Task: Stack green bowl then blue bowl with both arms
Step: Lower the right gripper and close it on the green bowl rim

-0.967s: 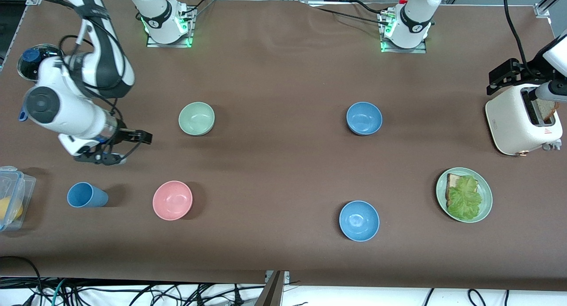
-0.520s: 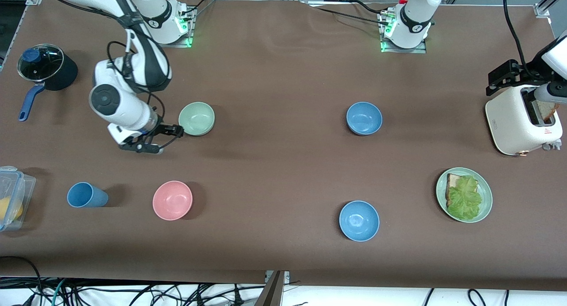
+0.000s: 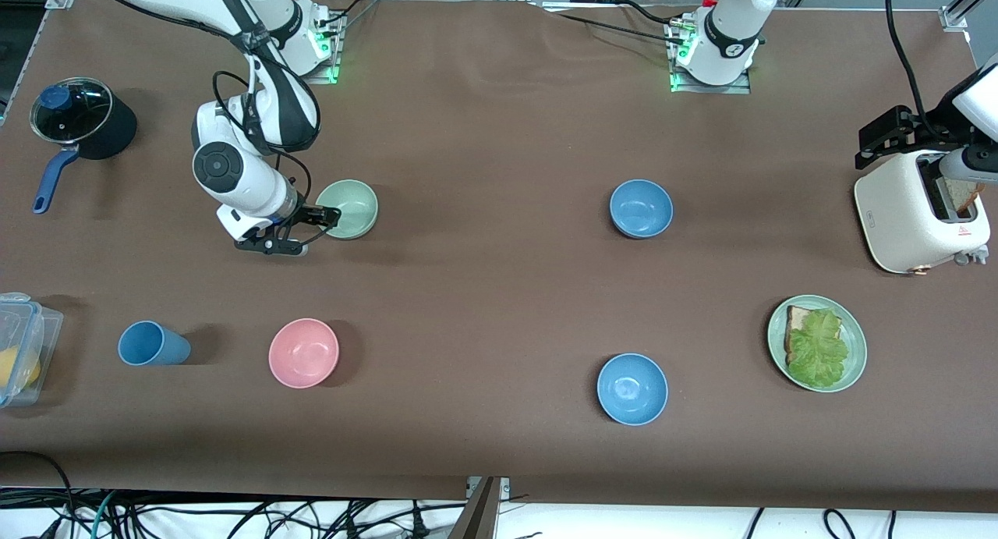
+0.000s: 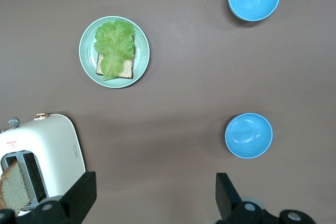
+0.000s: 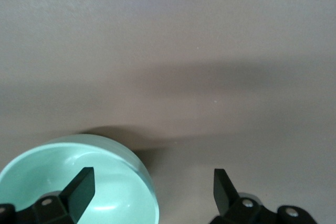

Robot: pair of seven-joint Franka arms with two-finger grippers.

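The right gripper (image 3: pixel 323 221), fingers spread, straddles the rim of the green bowl (image 3: pixel 348 208) at its 8 o'clock; it should close next. The left gripper (image 4: pixel 152 195), also spread, waits above the toaster (image 3: pixel 920 211). One blue bowl (image 3: pixel 640 208) stands at the green bowl's 3 o'clock.

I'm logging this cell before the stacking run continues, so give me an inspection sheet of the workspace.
Surface: brown table, no spills seen.
Job's things: green bowl upright; two blue bowls, apart.
Clutter: pink bowl, blue cup, pot, toaster with bread, green plate with lettuce, clear container.
Grippers: right pincer open, straddling the green bowl's rim; left pincer open, high over the toaster.
Cables: bundles below the table's near edge.
Surroundings: equipment beyond the far edge, metal stand at the near edge.
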